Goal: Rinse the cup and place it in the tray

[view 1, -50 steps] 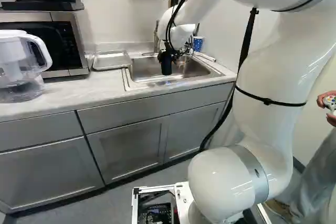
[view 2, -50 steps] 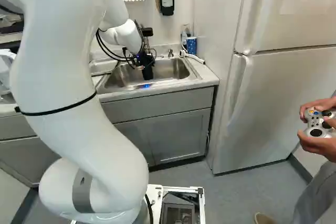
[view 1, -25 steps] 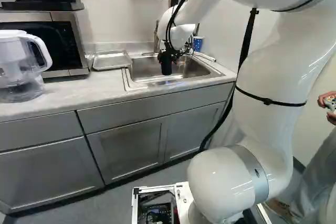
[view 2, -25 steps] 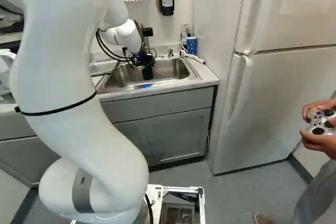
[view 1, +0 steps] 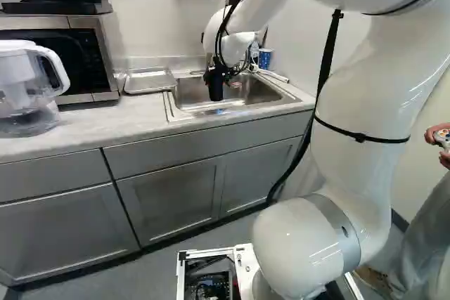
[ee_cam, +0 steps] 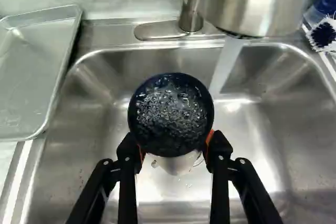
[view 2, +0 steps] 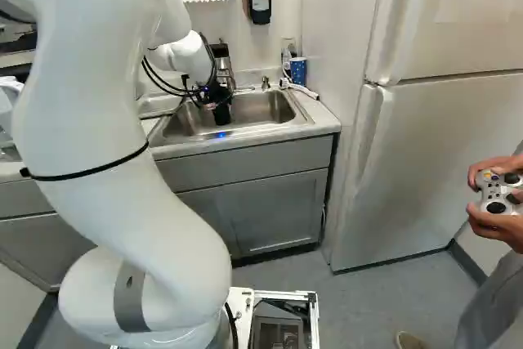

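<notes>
A dark blue cup (ee_cam: 171, 111) with bubbly water inside is in my grip, above the sink (view 1: 266, 92), just above the middle of the left base view. My gripper (view 1: 216, 72) is closed around it, its 2 fingers (ee_cam: 219, 153) pressing from 2 sides. A stream of water (ee_cam: 226, 64) runs from the faucet (ee_cam: 257, 3) down near the cup's rim. The metal tray (view 1: 150, 81) lies beside the sink, upper left of the left base view. Farther left there, a clear pitcher (view 1: 24, 82) stands before a microwave (view 1: 86, 54).
</notes>
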Controlling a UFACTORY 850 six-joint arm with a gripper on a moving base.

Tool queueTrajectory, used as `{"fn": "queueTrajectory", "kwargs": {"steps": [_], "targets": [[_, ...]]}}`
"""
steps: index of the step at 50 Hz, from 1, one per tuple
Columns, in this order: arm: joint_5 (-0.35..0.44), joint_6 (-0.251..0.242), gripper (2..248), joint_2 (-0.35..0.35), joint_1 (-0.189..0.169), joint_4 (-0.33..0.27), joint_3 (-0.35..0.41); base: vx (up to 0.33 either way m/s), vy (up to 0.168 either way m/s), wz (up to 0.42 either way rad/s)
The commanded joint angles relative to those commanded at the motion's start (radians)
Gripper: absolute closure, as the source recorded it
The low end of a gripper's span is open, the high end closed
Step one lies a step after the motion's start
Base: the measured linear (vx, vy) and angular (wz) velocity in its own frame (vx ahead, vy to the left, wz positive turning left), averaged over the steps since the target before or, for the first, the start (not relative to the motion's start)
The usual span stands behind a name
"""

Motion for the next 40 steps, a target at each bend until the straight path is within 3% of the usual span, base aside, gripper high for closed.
{"fn": "queueTrajectory", "kwargs": {"steps": [30, 40], "targets": [[0.000, 0.000, 127, 0.027, 0.091, 0.000, -0.014, 0.000, 0.000, 0.000], [0.000, 0.000, 127, 0.041, 0.105, 0.000, -0.023, 0.000, 0.000, 0.000]]}}
